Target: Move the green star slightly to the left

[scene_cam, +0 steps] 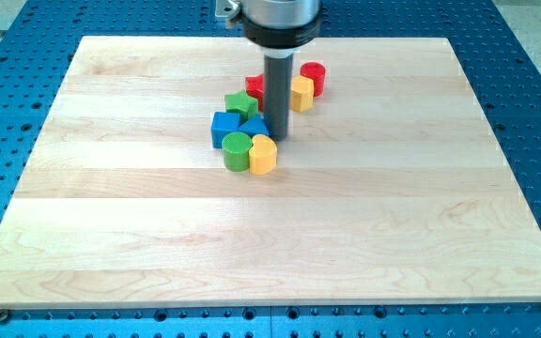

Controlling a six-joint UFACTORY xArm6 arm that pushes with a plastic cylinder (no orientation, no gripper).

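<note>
Clawless, my tip (277,139) stands just beside a blue block (255,126), lower right of the green star (241,103).

The surface (346,235) is pale wood — planks with visible grain and a smooth, faintly satin finish. It lies on a blue perforated base (533,56) that looks like painted metal. The green cylinder (237,151) shows a plain top — the yellow block (263,154) looks smooth and matt. The rod (277,89) is dark with a dull sheen.
</note>
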